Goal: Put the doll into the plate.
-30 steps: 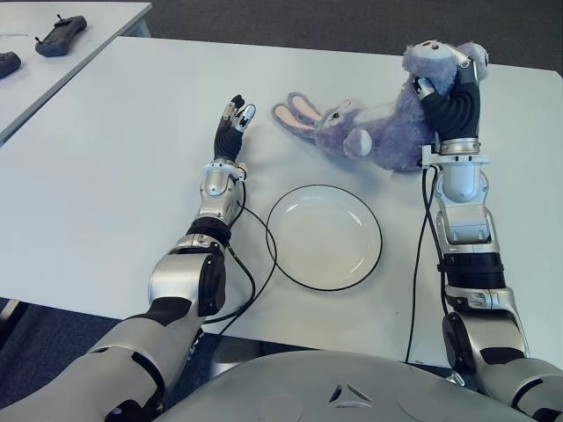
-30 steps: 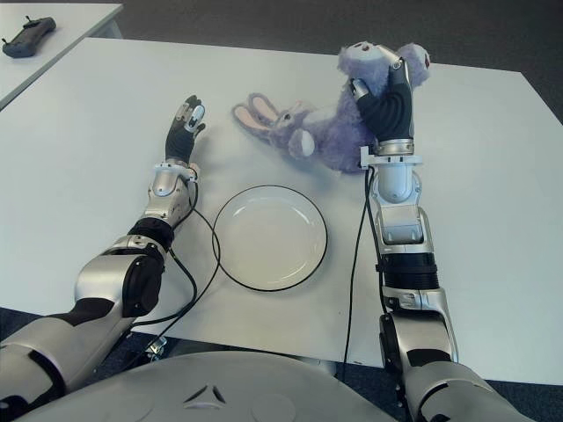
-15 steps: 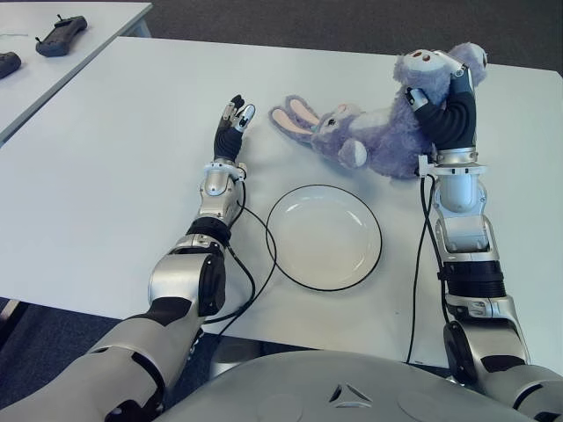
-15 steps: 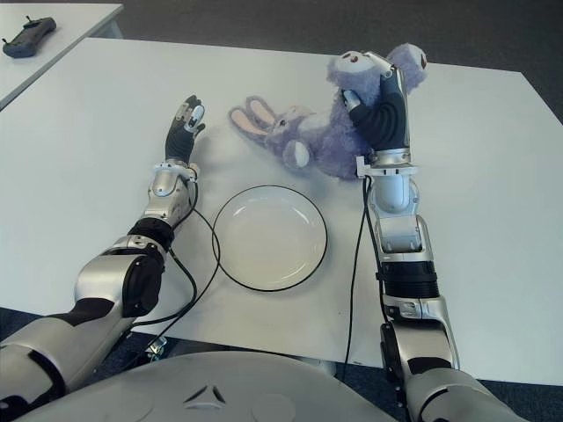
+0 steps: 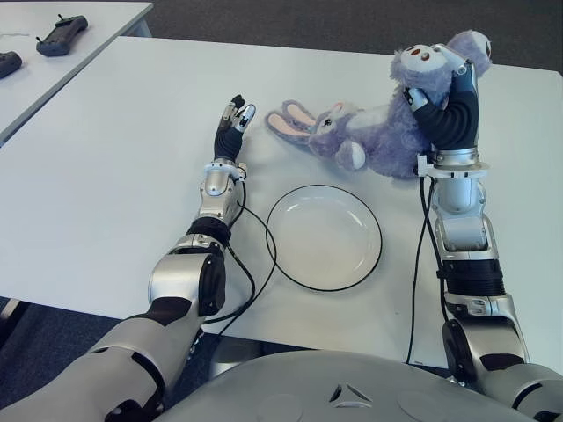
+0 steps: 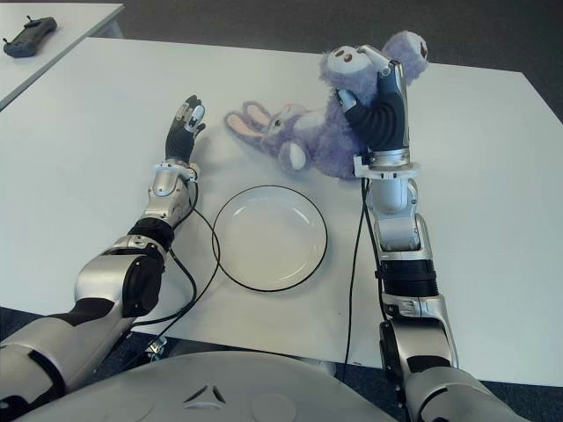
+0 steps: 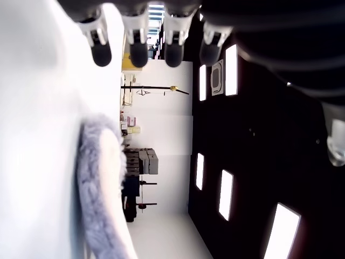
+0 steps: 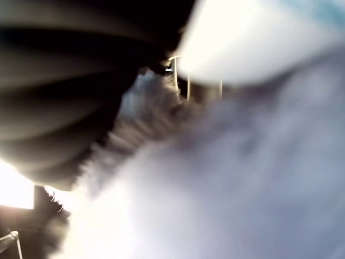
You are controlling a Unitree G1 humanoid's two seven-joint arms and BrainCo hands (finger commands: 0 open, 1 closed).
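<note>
A purple plush rabbit doll (image 5: 369, 136) hangs tilted over the white table (image 5: 106, 176), its ears (image 5: 290, 117) low toward the left and its feet raised. My right hand (image 5: 444, 92) is shut on the doll's legs at the back right. Purple fur (image 8: 226, 189) fills the right wrist view. The white plate with a dark rim (image 5: 324, 236) lies on the table in front of the doll, with nothing in it. My left hand (image 5: 234, 120) shows left of the doll's ears with fingers straight and holding nothing.
A second table (image 5: 53, 26) at the back left carries two dark controllers (image 5: 60, 35). Black cables (image 5: 255, 264) run along both arms, one curving by the plate's left rim. A doll ear (image 7: 99, 183) shows beside my left fingers (image 7: 137, 51).
My right hand has carried the doll leftward and lifted its feet end a little; the ears slid left on the table. The left hand has not moved.
</note>
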